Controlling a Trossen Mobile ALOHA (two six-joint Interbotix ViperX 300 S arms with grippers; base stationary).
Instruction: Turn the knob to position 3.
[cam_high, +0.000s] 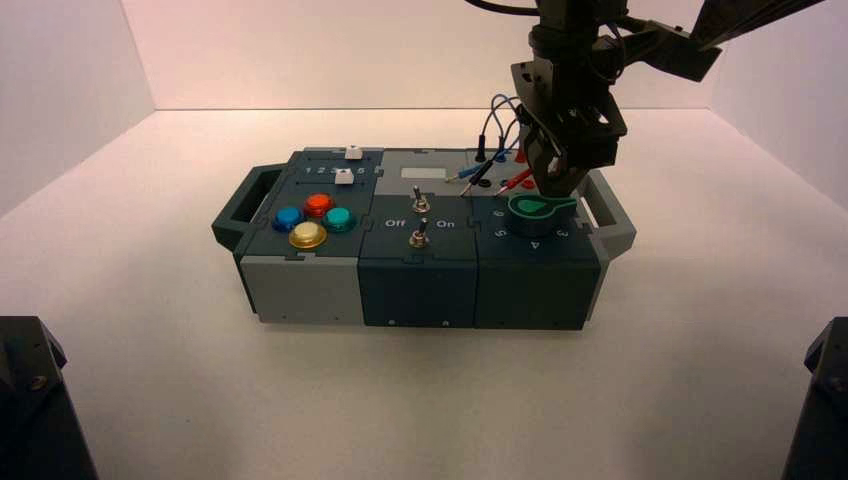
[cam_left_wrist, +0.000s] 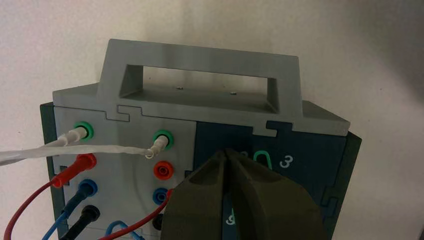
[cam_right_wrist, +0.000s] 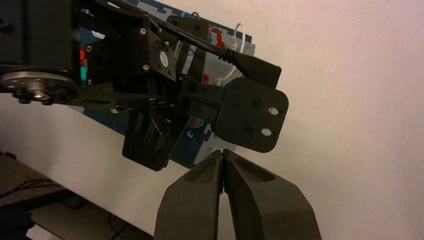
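Observation:
The knob (cam_high: 540, 207) is a dark teal dial with a bright green teardrop pointer, at the right end of the box top. In the left wrist view only the pointer's tip (cam_left_wrist: 262, 159) shows, close beside the white digit 3 (cam_left_wrist: 286, 161) of the curved numeral ring. My left gripper (cam_left_wrist: 227, 152) is shut and empty. It hangs low over the knob's rear edge and hides most of the dial; in the high view it (cam_high: 553, 188) comes down from the upper right. My right gripper (cam_right_wrist: 222, 152) is shut and empty, held off in the air to the right of the left arm.
Red, blue, black and white wires (cam_left_wrist: 75, 170) plug into jacks beside the knob. A grey handle (cam_left_wrist: 200, 75) ends the box on that side. Two toggle switches (cam_high: 421, 220) stand mid-box. Coloured buttons (cam_high: 314, 220) and two sliders (cam_high: 348, 165) are at the left.

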